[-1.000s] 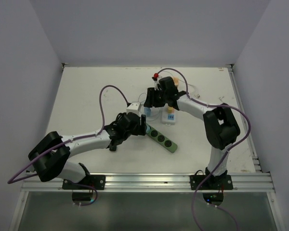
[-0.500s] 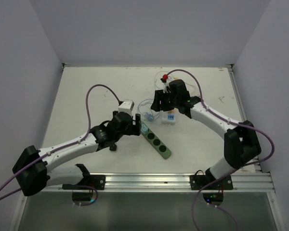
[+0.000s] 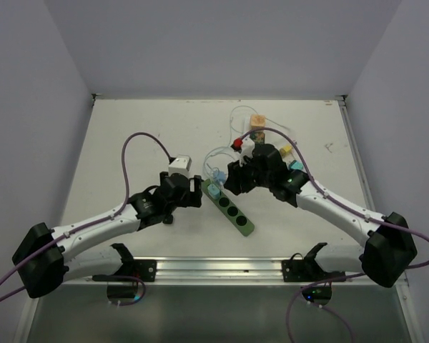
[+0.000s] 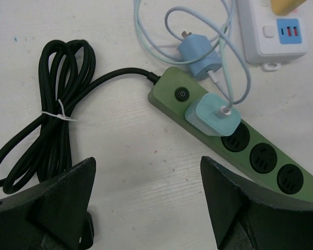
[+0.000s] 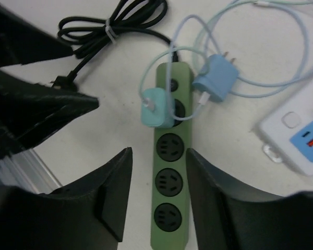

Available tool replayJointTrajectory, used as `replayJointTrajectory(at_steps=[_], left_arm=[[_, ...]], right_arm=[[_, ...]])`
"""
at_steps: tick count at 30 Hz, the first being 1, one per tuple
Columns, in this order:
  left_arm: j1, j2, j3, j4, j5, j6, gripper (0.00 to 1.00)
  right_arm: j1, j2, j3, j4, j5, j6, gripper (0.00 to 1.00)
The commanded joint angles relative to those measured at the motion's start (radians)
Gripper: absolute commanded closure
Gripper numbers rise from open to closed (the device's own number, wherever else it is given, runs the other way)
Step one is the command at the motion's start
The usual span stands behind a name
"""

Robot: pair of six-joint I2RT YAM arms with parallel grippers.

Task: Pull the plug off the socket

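The socket is a green power strip [image 3: 234, 211] lying slanted on the table, also seen from the wrists [image 4: 261, 159] [image 5: 169, 208]. A teal plug [image 4: 213, 115] [image 5: 155, 108] [image 3: 213, 191] sits in its outlet nearest the switch, with a pale cable leaving it. My left gripper [image 4: 147, 172] [image 3: 194, 194] is open over bare table just left of the strip, with nothing between its fingers. My right gripper [image 5: 157, 156] [image 3: 232, 182] is open above the strip, one finger on either side of the free outlets, just short of the teal plug.
A loose blue plug [image 4: 199, 49] [image 5: 216, 78] lies by the strip's switch end among pale cable loops. Beyond it lies a white power strip [image 4: 274, 31] [image 5: 302, 140]. The green strip's black cord [image 4: 52, 120] [image 5: 109, 26] lies bundled at the left. An orange item [image 3: 257, 120] sits at the back.
The left gripper has opened wider and drawn back to the left of the strip. The right arm has swung from the back of the table to above the green strip.
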Motion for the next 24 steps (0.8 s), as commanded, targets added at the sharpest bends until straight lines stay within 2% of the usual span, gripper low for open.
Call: replayJointTrajectory(at_steps=[1, 5, 15, 24], left_arm=[[0.018, 0.011, -0.017, -0.023, -0.071, -0.066, 0.15], [0.051, -0.001, -0.037, -0.017, -0.061, -0.084, 0.15], [0.118, -0.01, -0.068, 0.013, -0.005, -0.052, 0.15], [0.156, 0.02, -0.09, 0.06, 0.035, -0.038, 0.15]], right_arm=[[0.078, 0.009, -0.005, -0.002, -0.024, -0.091, 0.53], [0.162, 0.068, -0.008, 0.029, 0.045, -0.088, 0.57], [0.202, 0.266, 0.073, 0.078, 0.215, -0.075, 0.51], [0.204, 0.39, 0.153, 0.101, 0.214, -0.074, 0.49]])
